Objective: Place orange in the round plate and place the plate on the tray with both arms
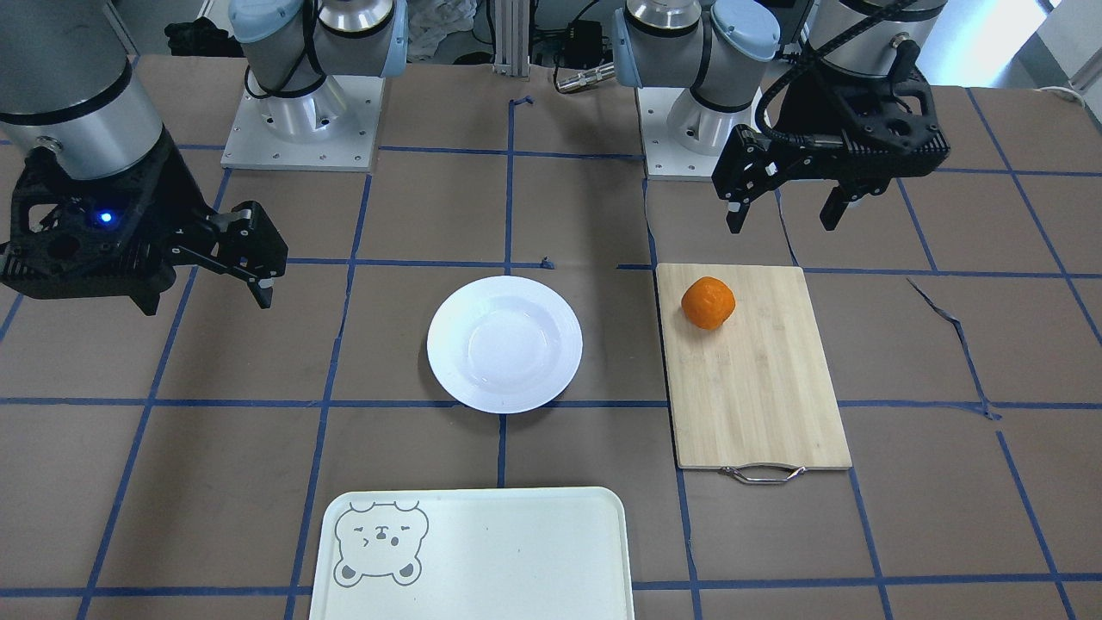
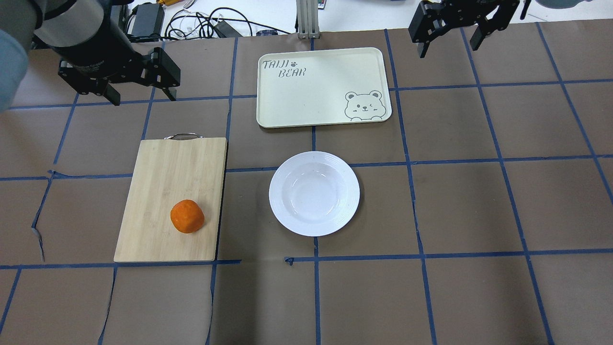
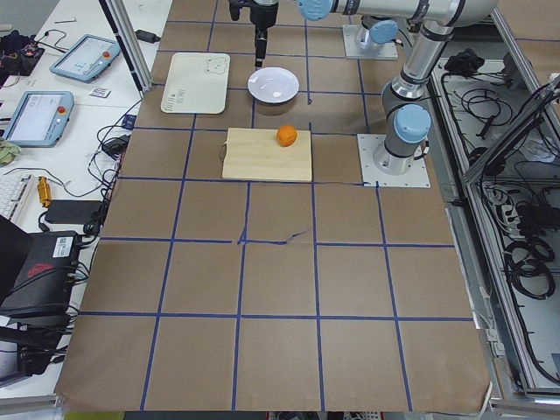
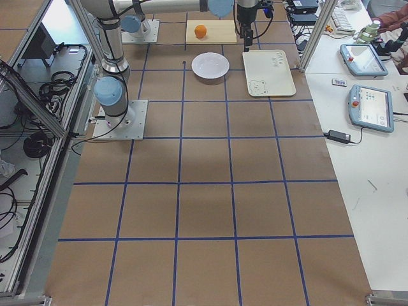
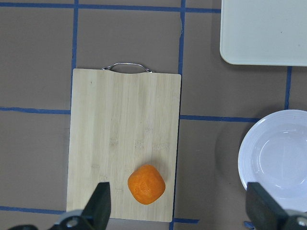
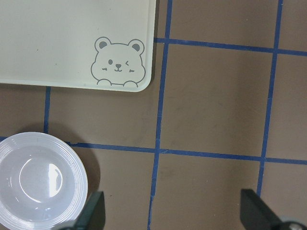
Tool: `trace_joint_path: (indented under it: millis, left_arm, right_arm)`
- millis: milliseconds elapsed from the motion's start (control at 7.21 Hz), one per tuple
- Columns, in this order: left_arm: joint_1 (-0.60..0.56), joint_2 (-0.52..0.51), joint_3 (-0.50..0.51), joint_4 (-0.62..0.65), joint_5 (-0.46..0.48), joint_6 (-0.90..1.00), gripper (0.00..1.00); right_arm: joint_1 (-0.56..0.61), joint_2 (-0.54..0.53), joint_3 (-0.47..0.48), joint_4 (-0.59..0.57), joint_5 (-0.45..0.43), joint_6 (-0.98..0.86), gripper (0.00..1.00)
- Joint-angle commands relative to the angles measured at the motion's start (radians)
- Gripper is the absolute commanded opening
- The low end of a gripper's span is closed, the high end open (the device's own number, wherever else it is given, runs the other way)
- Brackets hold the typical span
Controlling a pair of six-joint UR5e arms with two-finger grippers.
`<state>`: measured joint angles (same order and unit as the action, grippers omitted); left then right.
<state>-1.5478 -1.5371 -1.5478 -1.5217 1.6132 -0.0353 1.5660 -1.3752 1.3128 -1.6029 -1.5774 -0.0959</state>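
Note:
The orange (image 1: 708, 302) (image 2: 187, 216) lies on a bamboo cutting board (image 1: 758, 379), on my left side. The empty white round plate (image 1: 504, 344) (image 2: 313, 193) sits mid-table, and the cream tray (image 1: 516, 551) (image 2: 316, 86) with its bear drawing lies just beyond it. High above the table near the board's handle end hangs my left gripper (image 1: 783, 207) (image 2: 143, 98), open and holding nothing; its wrist view looks down on the orange (image 5: 146, 184). My right gripper (image 1: 207, 301) (image 2: 449, 49) is open too and empty, raised beside the tray's bear corner (image 6: 117, 64).
The cutting board (image 2: 167, 182) has a metal handle (image 2: 182, 136) facing away from me. Both arm bases (image 1: 301, 120) (image 1: 689, 129) stand on my edge of the brown, blue-taped table. Cables (image 2: 201, 24) lie past the far edge.

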Motion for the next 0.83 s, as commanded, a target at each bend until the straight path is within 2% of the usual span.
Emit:
trace_joint_path:
  millis: [0, 693]
  left_arm:
    - [0.000, 0.000, 0.000, 0.000, 0.001, 0.000, 1.00]
    - [0.000, 0.002, 0.000, 0.000, 0.001, 0.000, 1.00]
  right_arm:
    - [-0.003, -0.001, 0.000, -0.006, 0.000, 0.005, 1.00]
    - [0.012, -0.004, 0.013, 0.000, 0.007, 0.002, 1.00]
